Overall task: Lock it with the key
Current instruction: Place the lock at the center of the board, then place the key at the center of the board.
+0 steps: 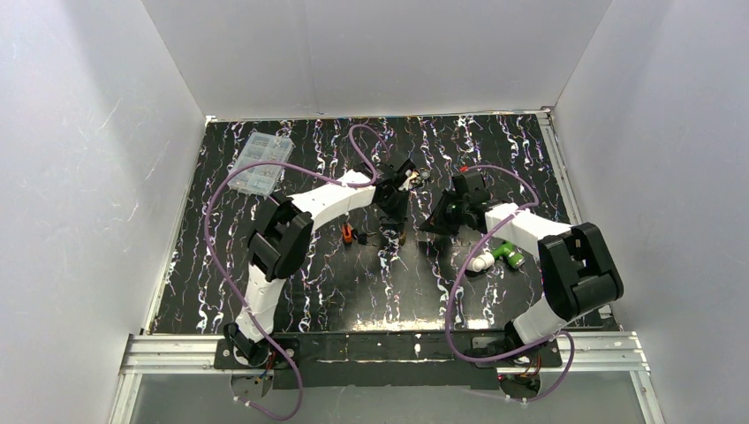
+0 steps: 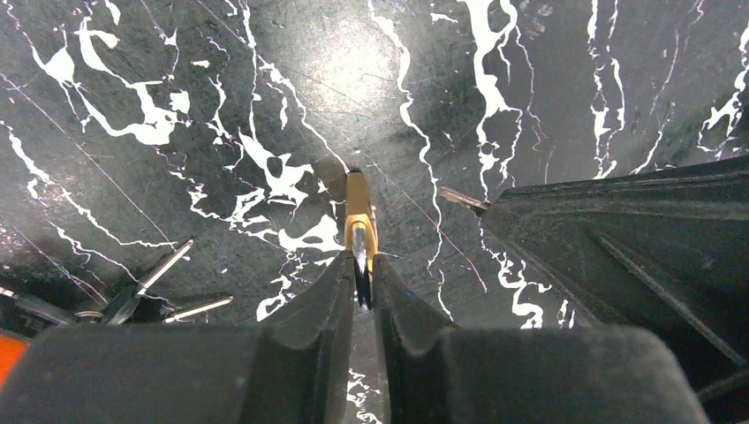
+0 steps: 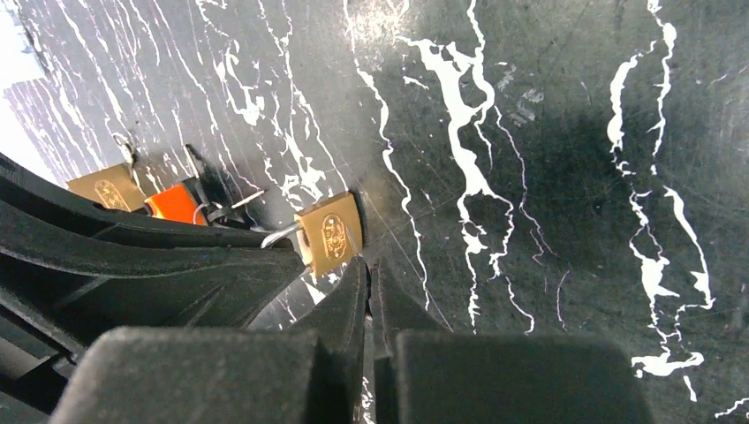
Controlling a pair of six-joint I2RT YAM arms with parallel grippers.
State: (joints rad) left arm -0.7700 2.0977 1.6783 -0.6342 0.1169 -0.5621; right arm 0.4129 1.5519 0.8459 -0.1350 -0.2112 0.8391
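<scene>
Oval-stamped brass padlock (image 3: 329, 232), silver shackle (image 3: 281, 235), silver key (image 2: 359, 253) at its base

Nothing in view could be read. The brass padlock (image 3: 329, 234) carried an oval stamped mark on its face, too small and blurred to make out. A second padlock (image 3: 108, 187), well to its left, bore a similar oval, equally illegible.

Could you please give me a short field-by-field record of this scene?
left gripper: closed on the brass padlock, at its shackle end
right gripper: shut on the key, tip short of the padlock
spare keys: lying on the table
second padlock: partly hidden behind the left gripper
progress: key not visibly inserted yet
</scene>
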